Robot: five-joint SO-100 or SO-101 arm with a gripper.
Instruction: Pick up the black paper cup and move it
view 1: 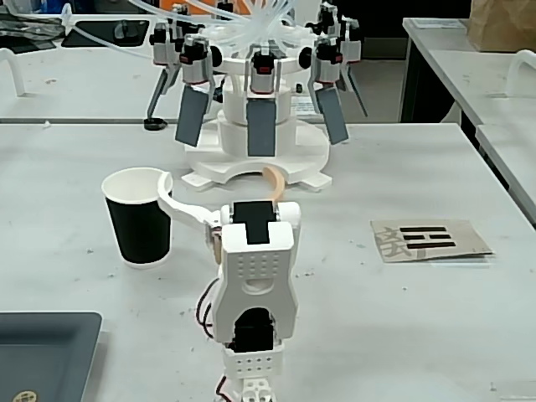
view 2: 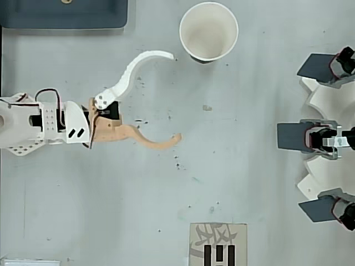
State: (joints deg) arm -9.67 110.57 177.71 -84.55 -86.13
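Note:
The black paper cup (view 1: 138,219) stands upright on the white table, empty, with a white rim and white inside (view 2: 209,30). My gripper (view 2: 173,96) is open wide, low over the table, and the cup is outside its jaws. The curved white finger (view 2: 138,69) ends close beside the cup's rim; whether it touches I cannot tell. The tan finger (view 2: 150,141) points toward the table's middle, away from the cup. In the fixed view the gripper (view 1: 218,177) reaches away from the camera, with the cup to its left.
A white fixture with several dark paddles (view 1: 260,109) stands beyond the gripper, on the right edge in the overhead view (view 2: 324,138). A card with black characters (view 1: 429,239) lies to the right. A dark tray (view 1: 42,352) sits at the near left corner.

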